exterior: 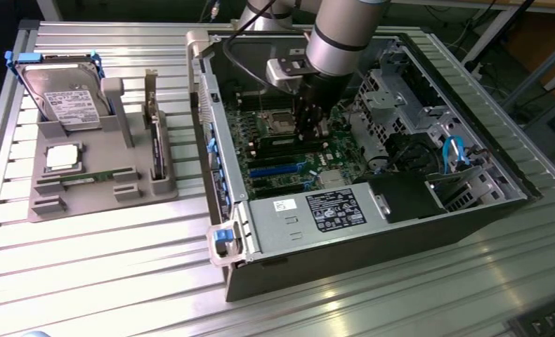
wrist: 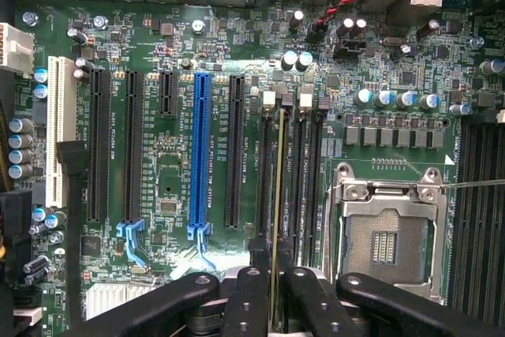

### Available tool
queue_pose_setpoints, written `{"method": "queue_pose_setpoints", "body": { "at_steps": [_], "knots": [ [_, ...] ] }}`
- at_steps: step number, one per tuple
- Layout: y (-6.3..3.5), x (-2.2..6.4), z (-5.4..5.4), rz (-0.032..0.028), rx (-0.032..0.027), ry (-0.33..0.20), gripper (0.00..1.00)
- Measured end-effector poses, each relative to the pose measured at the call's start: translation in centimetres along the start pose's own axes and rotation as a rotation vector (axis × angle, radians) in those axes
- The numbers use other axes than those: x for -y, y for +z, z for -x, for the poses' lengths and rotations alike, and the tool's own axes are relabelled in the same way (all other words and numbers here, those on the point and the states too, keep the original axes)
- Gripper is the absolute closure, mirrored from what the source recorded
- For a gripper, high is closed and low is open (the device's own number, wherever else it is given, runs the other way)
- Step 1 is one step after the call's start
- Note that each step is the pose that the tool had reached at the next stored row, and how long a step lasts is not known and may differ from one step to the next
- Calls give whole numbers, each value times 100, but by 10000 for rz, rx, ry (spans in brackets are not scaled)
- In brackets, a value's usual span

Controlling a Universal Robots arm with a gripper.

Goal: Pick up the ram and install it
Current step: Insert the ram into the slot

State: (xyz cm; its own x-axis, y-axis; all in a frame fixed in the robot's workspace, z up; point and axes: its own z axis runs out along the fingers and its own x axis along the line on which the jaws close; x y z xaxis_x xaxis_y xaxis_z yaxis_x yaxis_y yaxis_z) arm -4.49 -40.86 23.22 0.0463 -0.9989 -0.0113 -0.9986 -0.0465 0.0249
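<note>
The ram (wrist: 277,195) shows edge-on as a thin green-gold strip standing upright in one of the memory slots beside the open CPU socket (wrist: 384,242). My gripper (wrist: 276,299) is shut on its near end, with a black finger (wrist: 249,301) pressed against each side. In the exterior view the gripper (exterior: 308,132) reaches straight down into the open computer case (exterior: 465,210), just above the green motherboard (exterior: 291,165). Whether the ram is fully seated in the slot cannot be told.
A blue expansion slot (wrist: 200,147) and several black slots lie beside the memory slots. On the exterior view's left, a grey fixture (exterior: 100,193) holds a hard drive (exterior: 67,102), a processor (exterior: 60,156), an upright dark card (exterior: 154,133) and a small green strip (exterior: 95,175).
</note>
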Motion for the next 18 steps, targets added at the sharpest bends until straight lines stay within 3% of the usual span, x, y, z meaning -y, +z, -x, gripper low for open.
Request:
{"method": "queue_pose_setpoints", "body": {
  "at_steps": [10,18],
  "knots": [
    [15,-6,-6,-2,2,-1,86],
    [16,-35,-4,-48,-1,-25,86]
  ]
}}
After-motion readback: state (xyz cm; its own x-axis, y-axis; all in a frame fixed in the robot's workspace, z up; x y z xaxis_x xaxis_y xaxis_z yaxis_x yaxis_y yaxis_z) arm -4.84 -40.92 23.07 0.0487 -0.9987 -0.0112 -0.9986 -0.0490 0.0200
